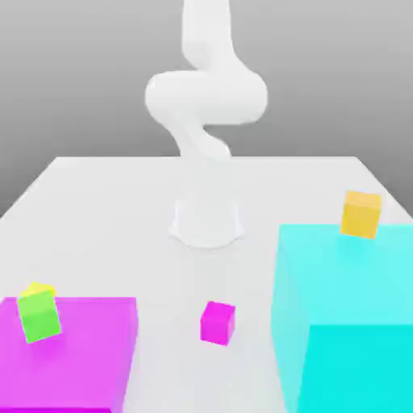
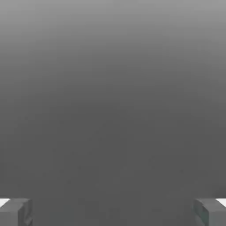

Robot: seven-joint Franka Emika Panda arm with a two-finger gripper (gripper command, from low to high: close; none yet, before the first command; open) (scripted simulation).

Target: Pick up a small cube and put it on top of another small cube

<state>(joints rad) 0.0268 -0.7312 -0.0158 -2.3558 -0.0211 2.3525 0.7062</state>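
My arm: a smooth white arm, rising from a round base at the middle of the surface and curling upward in thick bends toward the top of the exterior view.

My claw: wide open, holding nothing; in the hand view the two grey fingertips stand far apart, with plain grey between them.

Surface: a flat white top, pale and bare around my base, set against a grey backdrop.

Small cube: a little magenta-pink cube sitting directly on the surface, in front of my base and nearer the camera (it stands alone, touching neither big block). It lies between the large magenta block and the large cyan block.

Large magenta block: a low, flat block at the exterior view's left, resting on the surface.

Small green cube: sits tilted on the top of the large magenta block, near its left edge, with a small yellow cube behind it.

Large cyan block: a tall block at the exterior view's right, much higher than the magenta one.

Small orange cube: rests on the top of the large cyan block, toward its far edge, well apart from the small cube.
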